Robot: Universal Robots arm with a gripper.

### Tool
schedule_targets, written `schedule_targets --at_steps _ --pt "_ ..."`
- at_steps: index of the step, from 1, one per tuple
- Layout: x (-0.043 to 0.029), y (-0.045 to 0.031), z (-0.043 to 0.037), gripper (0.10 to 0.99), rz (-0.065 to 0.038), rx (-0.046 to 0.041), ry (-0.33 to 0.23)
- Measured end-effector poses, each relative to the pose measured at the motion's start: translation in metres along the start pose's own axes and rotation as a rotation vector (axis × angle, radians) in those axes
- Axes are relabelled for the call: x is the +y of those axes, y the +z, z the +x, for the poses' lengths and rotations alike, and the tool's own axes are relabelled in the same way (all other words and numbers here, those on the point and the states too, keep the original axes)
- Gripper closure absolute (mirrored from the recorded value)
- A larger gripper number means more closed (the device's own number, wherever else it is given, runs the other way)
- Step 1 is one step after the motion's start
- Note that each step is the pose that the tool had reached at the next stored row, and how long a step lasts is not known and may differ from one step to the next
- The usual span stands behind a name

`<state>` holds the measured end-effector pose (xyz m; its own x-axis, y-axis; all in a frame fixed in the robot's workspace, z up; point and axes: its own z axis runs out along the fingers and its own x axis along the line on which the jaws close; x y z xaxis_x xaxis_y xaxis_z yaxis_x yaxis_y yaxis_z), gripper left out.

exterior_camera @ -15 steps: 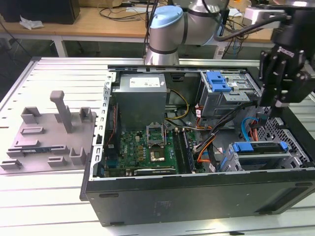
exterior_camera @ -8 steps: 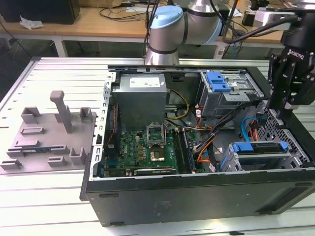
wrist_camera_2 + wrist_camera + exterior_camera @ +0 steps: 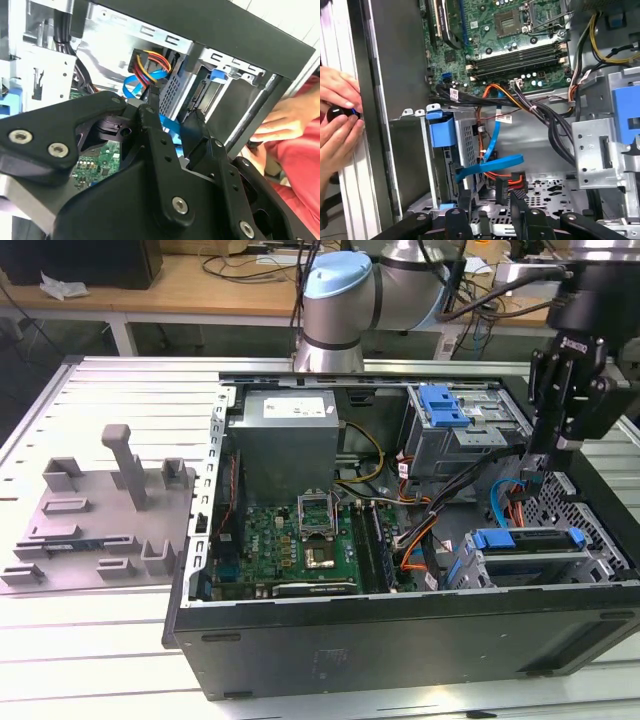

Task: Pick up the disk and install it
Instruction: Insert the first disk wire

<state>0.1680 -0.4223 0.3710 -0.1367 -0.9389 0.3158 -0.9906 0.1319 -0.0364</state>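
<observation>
The computer case [image 3: 400,640] is found lying on its side on the slatted table [image 3: 100,660], with its side panel off and its interior exposed. The gripper [image 3: 545,455] is observed above the end of the case towards the exterior view's right, clear of the components beneath it. Its jaws are seen apart in both wrist views, and nothing is held between them; the gripper [image 3: 172,122] is framed against the blue flat cable [image 3: 490,165], which is looped below it inside the case.

The disk [image 3: 528,543] is located in the drive bay at the near corner of the case, on the exterior view's right, below the gripper and apart from it. Its blue caddy tabs are seen at both ends, and one tab of the disk [image 3: 441,132] is noted at the edge of the bay in the first wrist view. Whether it is fully seated cannot be told.

The silver drive cage [image 3: 460,440] with its blue latch piece [image 3: 443,405] is recorded at the far side of the case, beside the grey power supply [image 3: 290,440]. The green motherboard [image 3: 300,540] is noted in the middle of the case. A grey fixture plate [image 3: 100,515] is seen on the table on the exterior view's left, right beside the case.

A person's hands [image 3: 337,117] are recorded at the outer edge of the case, closed around a small dark object.
</observation>
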Motion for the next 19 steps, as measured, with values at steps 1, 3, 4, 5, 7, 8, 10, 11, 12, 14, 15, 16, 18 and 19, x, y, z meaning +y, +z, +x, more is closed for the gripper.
schedule_targets --at_steps 1,3,4,5,7,8,10,11,12,14,15,16,18,19 --pt "0.0003 -0.0004 -0.0024 0.643 0.001 0.0122 0.000" --pt "0.0010 -0.0023 -0.0105 0.643 0.003 0.0757 -0.002" --pt "0.0011 -0.0027 -0.0116 0.643 0.000 0.1028 -0.004" --pt "0.0012 -0.0031 -0.0132 0.643 -0.016 0.1372 -0.012" --pt "-0.0008 -0.0033 -0.0170 0.643 -0.035 0.1528 -0.020" --pt "-0.0023 -0.0031 -0.0186 0.643 -0.041 0.1560 -0.023" --pt "-0.0086 -0.0021 -0.0226 0.643 -0.052 0.1633 -0.028" --pt "-0.0100 -0.0007 -0.0244 0.643 -0.055 0.1658 -0.029" --pt "-0.0100 0.0006 -0.0252 0.643 -0.055 0.1661 -0.029" --pt "-0.0098 0.0041 -0.0266 0.643 -0.055 0.1662 -0.027" --pt "-0.0098 0.0054 -0.0270 0.643 -0.054 0.1659 -0.026" --pt "-0.0098 0.0062 -0.0273 0.643 -0.053 0.1658 -0.024" --pt "-0.0095 0.0084 -0.0281 0.643 -0.052 0.1650 -0.012" --pt "-0.0094 0.0092 -0.0283 0.643 -0.054 0.1651 -0.005"
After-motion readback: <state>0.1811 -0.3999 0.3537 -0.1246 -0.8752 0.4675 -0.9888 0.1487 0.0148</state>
